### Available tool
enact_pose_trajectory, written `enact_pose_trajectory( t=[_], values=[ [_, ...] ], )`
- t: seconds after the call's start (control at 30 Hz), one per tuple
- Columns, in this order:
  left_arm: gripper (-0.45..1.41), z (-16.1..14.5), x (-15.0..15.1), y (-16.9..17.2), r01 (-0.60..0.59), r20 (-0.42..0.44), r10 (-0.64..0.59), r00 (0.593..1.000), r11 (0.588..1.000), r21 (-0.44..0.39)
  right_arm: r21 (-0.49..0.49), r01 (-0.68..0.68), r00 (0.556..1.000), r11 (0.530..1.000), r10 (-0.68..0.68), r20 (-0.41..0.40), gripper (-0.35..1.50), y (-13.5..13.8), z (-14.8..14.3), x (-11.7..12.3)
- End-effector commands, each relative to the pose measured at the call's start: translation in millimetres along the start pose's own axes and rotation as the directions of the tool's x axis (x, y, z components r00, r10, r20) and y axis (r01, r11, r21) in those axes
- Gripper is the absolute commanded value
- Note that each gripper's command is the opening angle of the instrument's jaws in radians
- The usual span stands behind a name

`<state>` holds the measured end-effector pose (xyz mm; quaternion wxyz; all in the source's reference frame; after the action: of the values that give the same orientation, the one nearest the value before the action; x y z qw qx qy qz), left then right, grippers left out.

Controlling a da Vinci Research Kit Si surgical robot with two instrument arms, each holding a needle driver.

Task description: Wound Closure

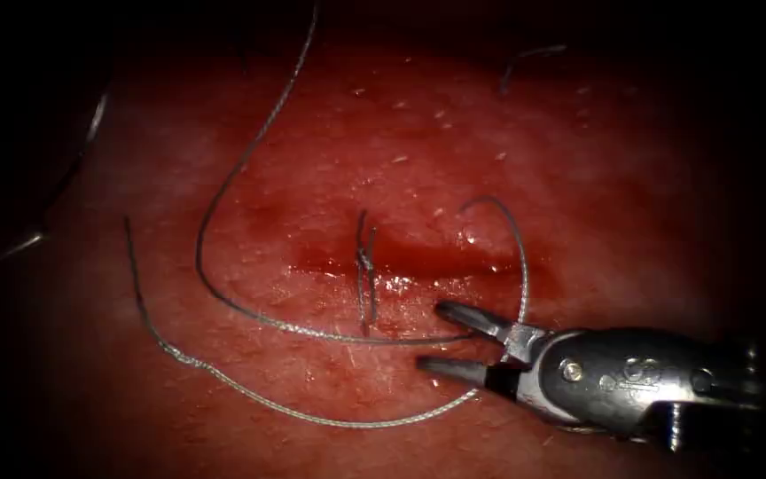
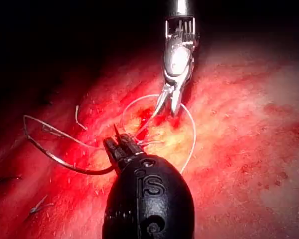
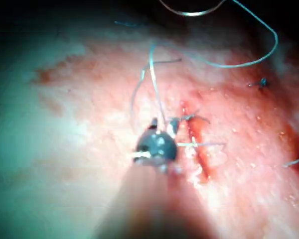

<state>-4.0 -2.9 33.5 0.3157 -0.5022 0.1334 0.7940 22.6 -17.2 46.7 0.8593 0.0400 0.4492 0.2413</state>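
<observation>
Right tool (image 1: 441, 340) hangs open and empty just right of the knot (image 1: 365, 266), thread (image 1: 312, 330) between its jaws; pulling it through looks next.

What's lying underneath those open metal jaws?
Tissue and two thread strands lie beneath the right tool's open, empty jaws, near the cut. Its body hides where they continue. The needle curves beside the left tool.
</observation>
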Motion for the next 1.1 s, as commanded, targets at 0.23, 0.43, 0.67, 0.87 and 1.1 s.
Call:
enact_pose_trajectory(
  t=[0.23,0.43,0.67,0.87,1.1],
  values=[
    [-0.45,0.8,-0.3,0.5,-0.001,-0.001,0.001,1.000,1.000,0.002,-0.003,0.004,0.999,1.000,-0.004,0.035,0.49,0.9,0.6,-2.8],
    [-0.45,1.0,-0.3,0.8,-0.002,0.000,0.002,1.000,1.000,0.007,-0.019,0.004,0.999,1.000,-0.003,0.039,-0.35,0.3,0.6,-3.3],
    [-0.45,1.3,-0.4,1.1,-0.003,-0.005,0.003,1.000,1.000,0.004,0.034,-0.003,1.000,0.999,0.003,0.017,-0.35,-2.3,-1.1,-2.0],
    [-0.45,2.0,-1.1,1.4,-0.009,-0.014,0.009,1.000,1.000,0.004,0.106,-0.005,1.000,0.994,0.006,-0.014,-0.35,-8.9,-6.4,2.7],
    [-0.45,2.1,-1.1,1.5,-0.009,-0.013,0.009,1.000,1.000,0.006,0.159,-0.006,0.999,0.987,0.012,-0.039,-0.35,-13.6,-10.9,6.9]
  ],
)
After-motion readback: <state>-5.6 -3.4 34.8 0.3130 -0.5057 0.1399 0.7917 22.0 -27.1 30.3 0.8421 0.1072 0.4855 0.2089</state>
